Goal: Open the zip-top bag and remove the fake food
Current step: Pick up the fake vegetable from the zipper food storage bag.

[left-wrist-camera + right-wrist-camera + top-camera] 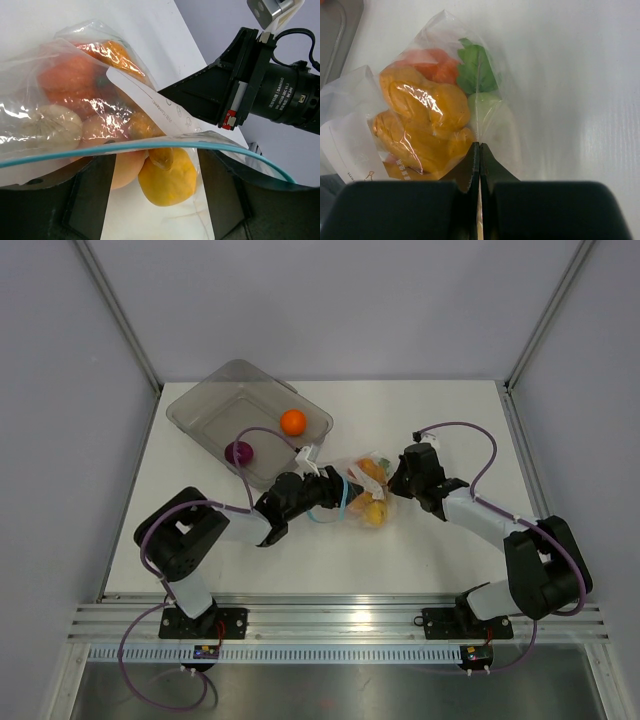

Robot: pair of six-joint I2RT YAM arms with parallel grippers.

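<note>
The zip-top bag (pixel 368 490) lies at mid-table between both arms, still full of fake food. My right gripper (pixel 479 150) is shut on the bag's clear side seam, beside orange pieces (pixel 425 125) and a green leaf (pixel 476 70). My left gripper (pixel 157 200) is open at the bag's mouth. The teal zip strip (pixel 75 152) crosses just above its fingers. A yellow piece (pixel 167 180) and a peach (pixel 127 170) lie between the jaws, inside the plastic. A white piece (pixel 45 127) sits deeper in the bag.
A grey translucent tray (pixel 215 400) stands at the back left, holding an orange ball (pixel 292 422) and a purple piece (pixel 239 452). The right arm's wrist camera (pixel 285 95) shows close behind the bag. Metal frame posts rise at the table's far corners.
</note>
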